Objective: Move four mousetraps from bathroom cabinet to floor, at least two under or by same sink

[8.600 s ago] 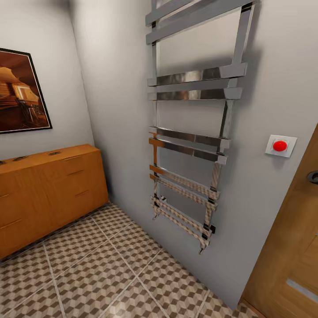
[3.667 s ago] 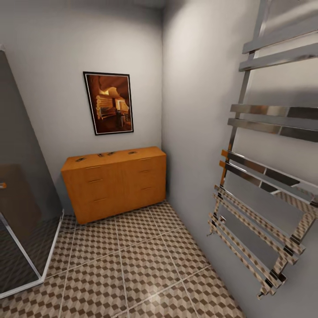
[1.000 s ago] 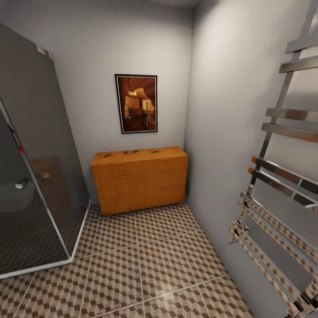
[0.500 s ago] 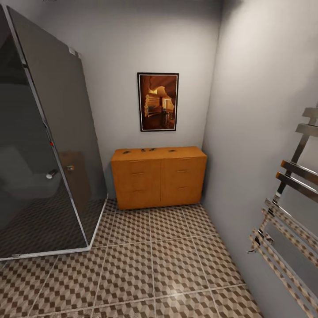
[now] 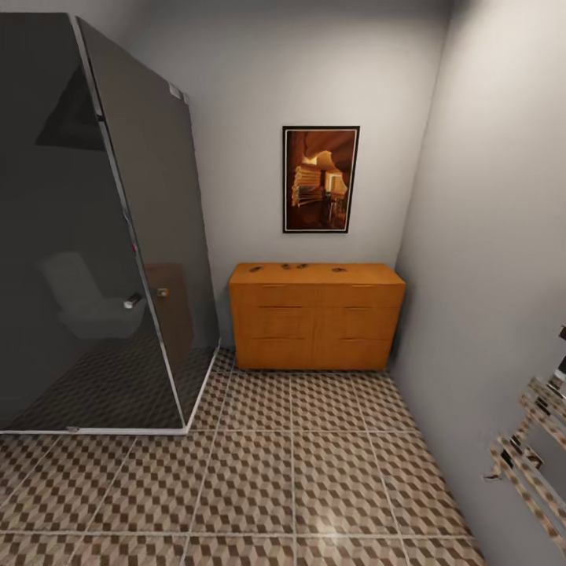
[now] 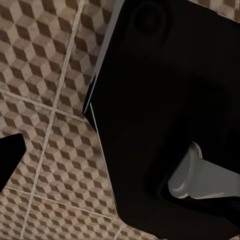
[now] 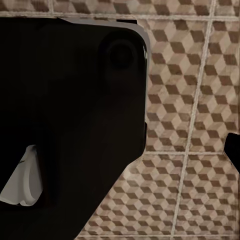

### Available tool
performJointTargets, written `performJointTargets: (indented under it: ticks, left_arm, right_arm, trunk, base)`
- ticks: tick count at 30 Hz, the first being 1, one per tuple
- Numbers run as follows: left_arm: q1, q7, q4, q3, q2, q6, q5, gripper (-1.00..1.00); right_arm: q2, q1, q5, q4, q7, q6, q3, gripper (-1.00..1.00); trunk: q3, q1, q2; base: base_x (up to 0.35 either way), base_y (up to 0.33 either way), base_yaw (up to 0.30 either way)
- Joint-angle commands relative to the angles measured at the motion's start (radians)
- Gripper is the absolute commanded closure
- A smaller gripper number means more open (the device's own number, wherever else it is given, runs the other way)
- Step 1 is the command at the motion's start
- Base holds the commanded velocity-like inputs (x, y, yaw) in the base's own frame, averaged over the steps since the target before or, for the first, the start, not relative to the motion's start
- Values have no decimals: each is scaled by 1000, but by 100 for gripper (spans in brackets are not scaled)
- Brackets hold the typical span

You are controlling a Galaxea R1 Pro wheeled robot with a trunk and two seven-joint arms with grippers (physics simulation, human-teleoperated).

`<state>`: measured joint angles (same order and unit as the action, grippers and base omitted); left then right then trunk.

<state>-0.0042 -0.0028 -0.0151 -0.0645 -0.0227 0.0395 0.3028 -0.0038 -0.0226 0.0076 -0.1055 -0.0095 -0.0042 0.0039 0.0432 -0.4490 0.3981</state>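
Bathroom floor: cube-print tiles with pale grout run from under my head cam up to the far wall. Same pattern sits under both wrist cams.

Shower enclosure: big dark glass box on the left of the head view, standing on the tiles, with a small handle on its door edge. I can make out a faint pale shape through or in the glass, can't say what it is.

Walls: plain grey. The far one carries the picture, the right one carries the towel rail.

Cabinet: orange-brown, low and wide, pushed against the far wall in the right corner, just beside the shower glass. Drawer fronts have slim bar handles.

Picture: dark-framed, orange-brown scene, hanging right above the cabinet.

Towel rail: chrome bars, only a bit of it at the lower right edge of the head view.

Mousetraps: tiny dark specks lying on the cabinet's flat top, spread in a row. I count roughly four but they're too small to be sure of detail. None on the floor.

Left arm: the wrist cam mostly gets a black body with a grey part over the tiles. Honestly can't tell whether the fingers are open or closed.

Right arm: same deal, black housing with a pale part above the tiles, fingers' state not readable.
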Motion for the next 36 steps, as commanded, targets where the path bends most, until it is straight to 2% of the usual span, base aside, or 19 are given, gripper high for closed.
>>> performJointTargets:
  ticks: [1, 8, 36]
  left_arm:
    - [0, 0, 0, -6, 0, 2, 1, -100]
    - [0, 0, 0, -6, 0, 2, 1, -100]
    - [0, 1, 1, -5, 0, 2, -1, -100]
  right_arm:
    - [0, 0, 1, 0, -1, 0, 0, -100]
    - [1, 0, 3, 0, -1, 0, 2, -100]
    - [0, 0, 2, 0, -1, -2, 0, -100]
  trunk:
    - [2, -1, 2]
    - [-6, -1, 2]
    - [-49, -1, 2]
  base:
    - [244, 0, 203]
    - [292, 0, 93]
    - [333, -15, 3]
